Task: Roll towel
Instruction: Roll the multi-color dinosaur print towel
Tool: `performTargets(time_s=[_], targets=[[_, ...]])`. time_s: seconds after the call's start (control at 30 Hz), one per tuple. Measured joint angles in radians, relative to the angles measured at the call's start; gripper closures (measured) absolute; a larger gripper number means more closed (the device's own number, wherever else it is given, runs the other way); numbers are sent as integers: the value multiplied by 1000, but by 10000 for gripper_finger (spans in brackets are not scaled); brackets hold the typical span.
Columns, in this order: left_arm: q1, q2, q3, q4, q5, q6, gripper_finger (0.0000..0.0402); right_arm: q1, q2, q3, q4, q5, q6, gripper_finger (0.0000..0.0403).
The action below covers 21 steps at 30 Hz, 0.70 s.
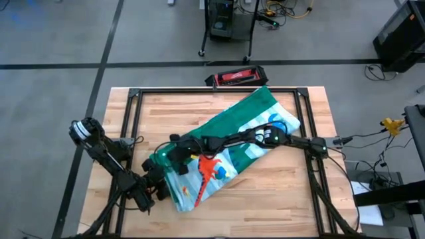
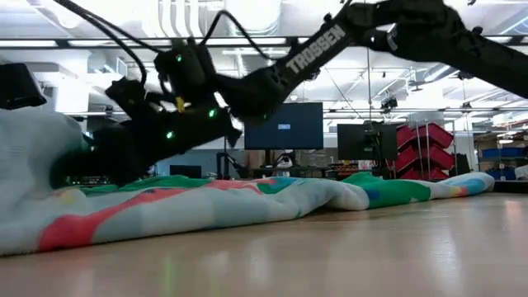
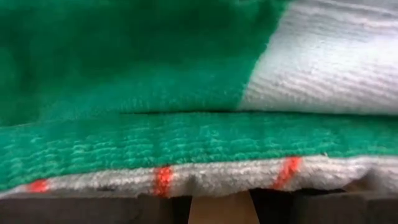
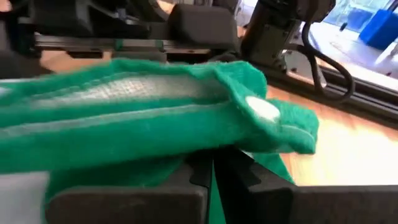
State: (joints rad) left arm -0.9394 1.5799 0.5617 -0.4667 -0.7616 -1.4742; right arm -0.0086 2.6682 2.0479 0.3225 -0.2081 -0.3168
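Observation:
The towel [image 1: 232, 143] lies slantwise across the wooden table, from a green end at the far right [image 1: 265, 103] to a dinosaur-printed end at the near left [image 1: 192, 192]. My right arm reaches over it from the table's right. Its gripper [image 1: 171, 156] is at the towel's left short edge, shut, with a green fold over its tips [image 4: 210, 165]. My left gripper [image 1: 159, 184] stands at the same edge, nearer the table's front. In the left wrist view, stacked green and white layers [image 3: 186, 143] fill the picture above its fingers [image 3: 219, 208]. My left gripper meets the towel's layered edge [image 3: 205, 177], several layers thick, white hem with red stitches lowest. The cloth lies over the fingertips and hides the place of contact. My right gripper is shut at the towel's green edge fold [image 4: 242, 134], coming nearly level from the table's right. The fold drapes over the fingertips and hides them. The rest of the towel lies on the table.
Black frame rails run along the table's left [image 1: 129, 133], far [image 1: 219, 91] and right [image 1: 309, 172] sides. A red and black box [image 1: 236, 76] lies just beyond the far edge. Bare wood shows at the near right [image 1: 279, 199].

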Motion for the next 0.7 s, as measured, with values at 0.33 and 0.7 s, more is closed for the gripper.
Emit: performTargets(time_s=[0.33, 0.7], targets=[[0, 0, 0, 6, -12, 0, 283, 15, 78, 202, -228, -26, -16, 403], [0, 0, 0, 4, -18, 3, 283, 17, -5, 304, -632, -27, -33, 403]])
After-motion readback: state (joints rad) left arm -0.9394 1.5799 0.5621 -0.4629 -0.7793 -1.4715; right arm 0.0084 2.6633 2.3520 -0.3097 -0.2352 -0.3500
